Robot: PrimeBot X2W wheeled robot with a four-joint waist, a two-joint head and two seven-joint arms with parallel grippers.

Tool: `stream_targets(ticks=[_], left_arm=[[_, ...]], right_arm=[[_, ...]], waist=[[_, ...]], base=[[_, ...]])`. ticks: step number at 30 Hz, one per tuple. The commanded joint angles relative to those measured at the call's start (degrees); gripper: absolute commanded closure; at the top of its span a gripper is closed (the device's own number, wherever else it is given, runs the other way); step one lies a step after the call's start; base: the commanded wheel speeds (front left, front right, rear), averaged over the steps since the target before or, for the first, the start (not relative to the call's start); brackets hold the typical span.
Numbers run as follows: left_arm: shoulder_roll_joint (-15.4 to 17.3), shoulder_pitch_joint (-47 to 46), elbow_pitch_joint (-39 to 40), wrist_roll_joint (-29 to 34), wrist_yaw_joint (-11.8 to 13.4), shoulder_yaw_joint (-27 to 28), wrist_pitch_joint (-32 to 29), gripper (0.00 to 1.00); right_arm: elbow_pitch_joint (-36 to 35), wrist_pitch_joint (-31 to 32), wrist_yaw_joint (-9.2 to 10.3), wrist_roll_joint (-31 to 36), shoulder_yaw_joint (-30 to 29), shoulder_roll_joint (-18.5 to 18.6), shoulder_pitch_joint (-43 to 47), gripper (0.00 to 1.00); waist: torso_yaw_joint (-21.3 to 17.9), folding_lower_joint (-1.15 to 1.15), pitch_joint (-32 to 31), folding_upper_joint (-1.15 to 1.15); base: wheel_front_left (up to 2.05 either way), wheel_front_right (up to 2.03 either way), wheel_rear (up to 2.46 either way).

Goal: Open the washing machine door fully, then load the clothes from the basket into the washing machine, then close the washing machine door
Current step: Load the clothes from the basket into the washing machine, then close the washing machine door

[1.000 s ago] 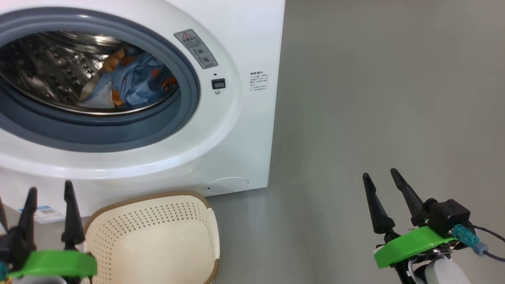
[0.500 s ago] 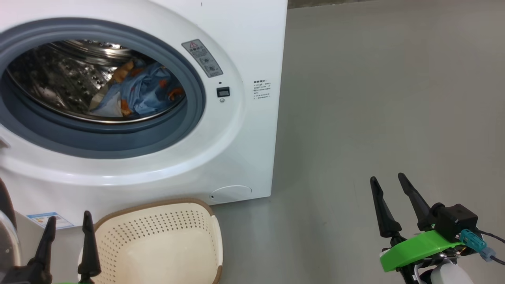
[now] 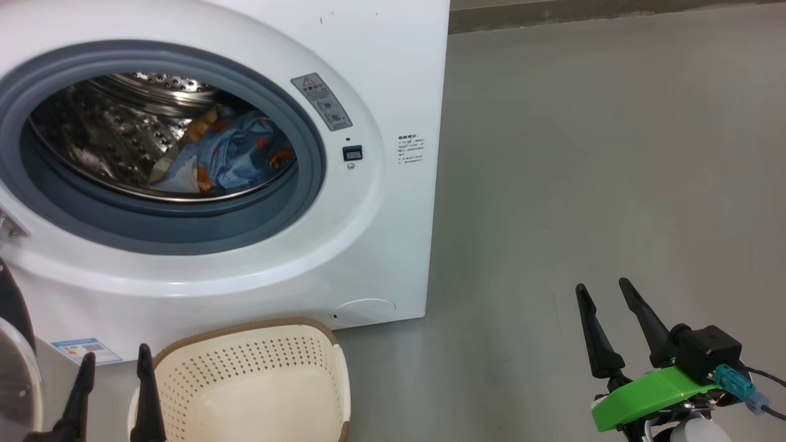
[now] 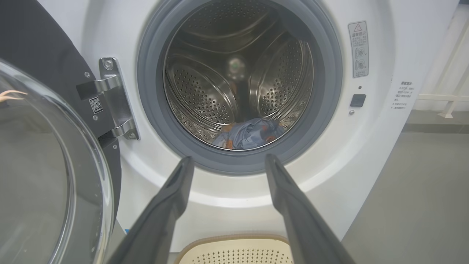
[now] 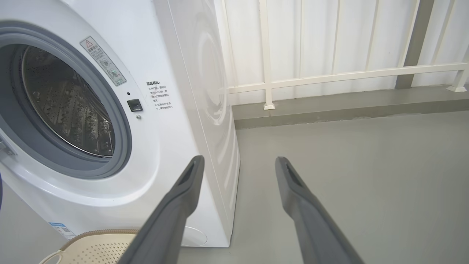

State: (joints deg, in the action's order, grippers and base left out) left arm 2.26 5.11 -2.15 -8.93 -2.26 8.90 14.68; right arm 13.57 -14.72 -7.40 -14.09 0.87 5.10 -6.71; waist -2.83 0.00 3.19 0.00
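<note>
The white washing machine (image 3: 393, 67) stands with its door (image 3: 15, 374) swung open at the far left; the door's clear glass bowl (image 4: 40, 176) hangs from a steel hinge. Blue printed clothes (image 3: 236, 156) lie low in the steel drum, and the left wrist view shows the clothes (image 4: 251, 132) too. The cream basket (image 3: 245, 328) sits on the floor before the machine, holding nothing. My left gripper (image 3: 116, 355) is open and empty at the basket's left rim, pointing at the drum mouth (image 4: 229, 158). My right gripper (image 3: 602, 285) is open and empty over bare floor, right of the machine (image 5: 240, 158).
Grey floor (image 3: 614, 153) spreads to the right of the machine. A white railing (image 5: 329, 75) on a low kerb runs along the back. A blue label sticker (image 3: 83, 350) and a round hatch (image 3: 365, 310) mark the machine's lower front.
The head camera has shifted, so the machine and basket sit lower in the picture. The door's glass has come into view at lower left. My left gripper has moved a little at the same height.
</note>
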Motion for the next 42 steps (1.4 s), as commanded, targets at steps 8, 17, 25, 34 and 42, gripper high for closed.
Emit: stream_targets(ticks=[8, 17, 25, 34, 42], left_arm=[[0.6, 0.2, 2.3, -0.8, 1.1, 0.8, 0.3, 0.0], [0.6, 0.1, 2.9, -1.4, 0.7, 0.5, 0.3, 0.0], [0.6, 0.2, 2.6, -1.5, 1.1, 0.4, 0.3, 0.0], [0.6, 0.2, 1.9, -1.2, 1.1, 0.3, 0.3, 0.0], [0.6, 0.2, 1.4, -1.0, 0.6, 0.5, 0.3, 0.0]], right_arm=[[-1.7, -0.3, -0.09, 0.7, 1.2, 0.1, -0.4, 0.0], [-1.4, -0.3, -0.09, 0.8, 1.1, 0.0, -0.5, 0.0], [-1.2, -0.3, -0.09, 1.0, 1.0, -0.1, -0.4, 0.0], [-0.8, -0.3, -0.09, 1.0, 1.3, -0.1, -0.1, 0.0], [-0.8, -0.3, -0.09, 1.0, 1.3, -0.1, 0.2, 0.0]], waist=[[0.4, 0.0, 0.3, 0.0], [0.2, 0.0, 0.3, 0.0], [0.3, 0.0, 0.0, 0.0], [0.9, 0.0, -1.0, 0.0], [1.0, 0.0, -1.2, 0.0]], base=[[0.0, 0.0, 0.0], [0.0, 0.0, 0.0], [0.0, 0.0, 0.0], [0.0, 0.0, 0.0], [0.0, 0.0, 0.0]])
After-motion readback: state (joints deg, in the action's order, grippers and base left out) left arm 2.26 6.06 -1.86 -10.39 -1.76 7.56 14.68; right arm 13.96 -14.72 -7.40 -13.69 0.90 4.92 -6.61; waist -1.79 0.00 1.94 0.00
